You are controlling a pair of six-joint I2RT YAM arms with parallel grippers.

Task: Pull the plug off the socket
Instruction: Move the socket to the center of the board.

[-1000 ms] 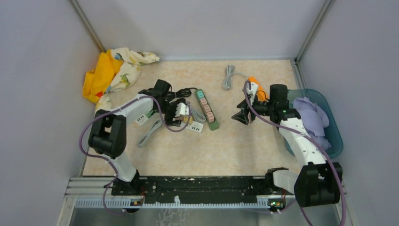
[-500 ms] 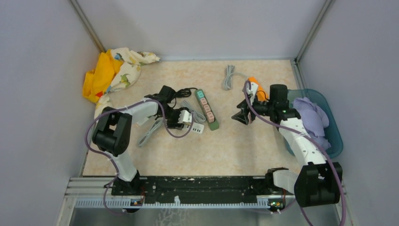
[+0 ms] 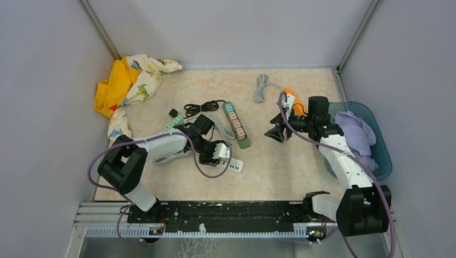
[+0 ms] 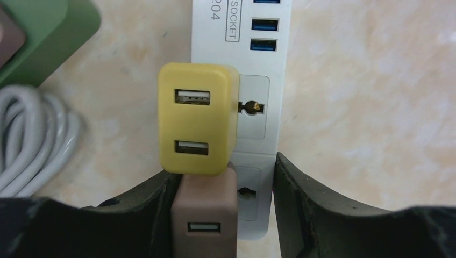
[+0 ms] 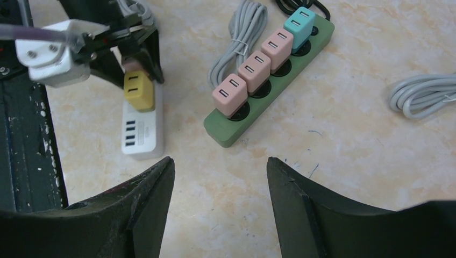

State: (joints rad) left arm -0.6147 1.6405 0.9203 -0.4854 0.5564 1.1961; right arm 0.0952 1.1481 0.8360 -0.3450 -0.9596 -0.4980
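Observation:
A white socket strip (image 4: 263, 134) lies on the table with a yellow plug (image 4: 196, 126) and a brown plug (image 4: 204, 215) standing in it. My left gripper (image 4: 223, 169) is shut across the strip's end. Its left finger presses the brown plug and its right finger presses the strip's right edge. From above, the left gripper (image 3: 218, 152) covers most of the white strip (image 3: 235, 165). My right gripper (image 5: 220, 161) hangs open over bare table, well to the right of the white strip (image 5: 142, 137) and the yellow plug (image 5: 139, 90), holding nothing.
A green power strip (image 3: 237, 124) with several pink plugs and a teal one lies between the arms, next to a coiled grey cable (image 5: 242, 37). Another grey coil (image 3: 261, 87) lies at the back. A yellow cloth (image 3: 129, 80) fills the back left corner. At the right stands a teal bin (image 3: 376, 156).
My left gripper has swung toward the near right and narrowed its jaws, and the white strip has shifted with it. The right arm has not moved.

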